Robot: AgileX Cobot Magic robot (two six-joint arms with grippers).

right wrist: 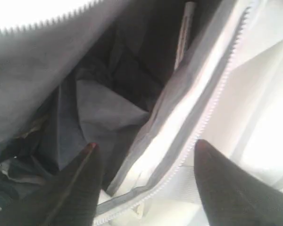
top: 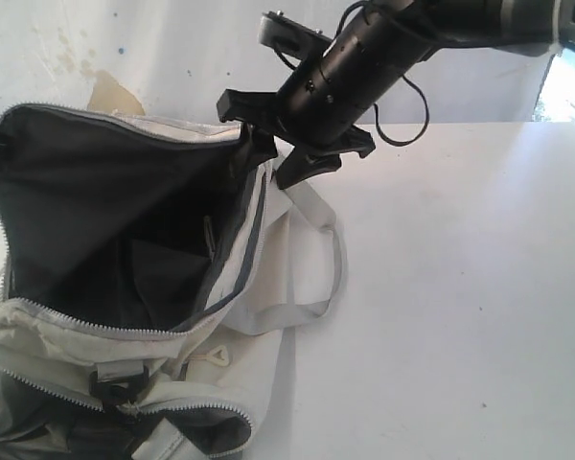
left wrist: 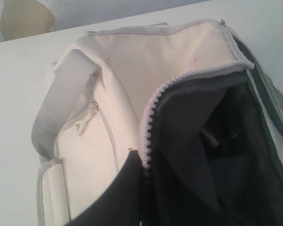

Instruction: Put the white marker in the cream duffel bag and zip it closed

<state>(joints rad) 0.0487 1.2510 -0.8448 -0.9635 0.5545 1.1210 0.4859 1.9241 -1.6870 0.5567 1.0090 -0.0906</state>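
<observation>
The cream duffel bag (top: 235, 287) lies wide open on the white table, its grey lining (top: 96, 192) showing. Inside it, against the lining, rests the white marker (right wrist: 183, 35), a slim pale stick also seen in the exterior view (top: 209, 240). My right gripper (top: 273, 163) hangs open over the bag's right rim. In the right wrist view it (right wrist: 145, 143) straddles the zipper edge (right wrist: 212, 113) with nothing held. My left gripper (left wrist: 141, 162) is shut on the bag's opposite zipper edge (left wrist: 148, 117), holding the mouth open. Only one dark finger (left wrist: 118, 197) shows.
A grey webbing strap (top: 311, 287) loops out over the table (top: 460, 287) right of the bag. A black buckle (top: 115, 383) sits on the bag's near end. A wall with a peeled patch (top: 110, 96) stands behind the table.
</observation>
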